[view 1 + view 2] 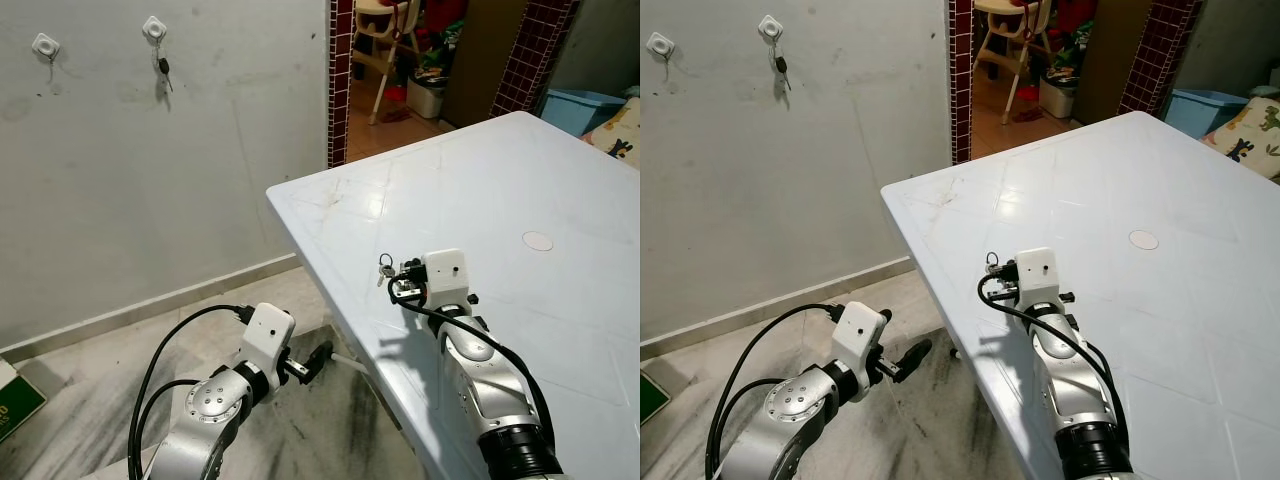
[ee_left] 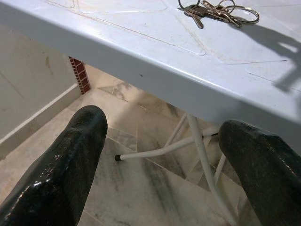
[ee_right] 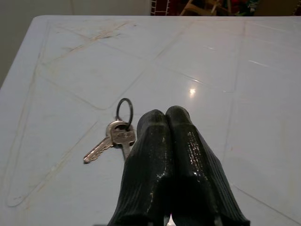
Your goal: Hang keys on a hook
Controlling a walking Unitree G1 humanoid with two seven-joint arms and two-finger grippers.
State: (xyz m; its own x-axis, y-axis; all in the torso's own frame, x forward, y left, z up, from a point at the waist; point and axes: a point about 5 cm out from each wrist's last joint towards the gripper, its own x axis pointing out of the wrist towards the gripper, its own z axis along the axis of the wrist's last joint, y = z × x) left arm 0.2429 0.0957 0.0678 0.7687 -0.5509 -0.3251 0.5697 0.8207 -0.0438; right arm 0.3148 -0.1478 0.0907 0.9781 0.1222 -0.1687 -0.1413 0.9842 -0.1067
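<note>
Two keys [image 3: 111,142] on a ring are seen lying flat on the white table [image 1: 520,190], near its edge closest to the wall. The right gripper [image 3: 171,123] is placed over the tabletop just beside them, its two black fingers pressed tightly together with nothing visibly caught between; the ring sits right next to the fingertips, and whether it is touched cannot be told. In the head view the same bunch [image 1: 385,267] is spotted just ahead of the right wrist.

The left gripper [image 1: 318,357] is held low beside the table, above the marbled floor [image 1: 90,370], with its fingers [image 2: 70,160] spread wide apart and nothing between them. From its wrist view the table's edge and thin white legs [image 2: 197,146] are made out, and the keys are glimpsed on top.

On the grey wall [image 1: 150,180], two white hooks are mounted: the left hook [image 1: 45,45] is bare, and from the right hook [image 1: 154,27] a dark key [image 1: 163,70] is hung. A doorway [image 1: 400,70] with dark red tiled edges is seen beyond the table.
</note>
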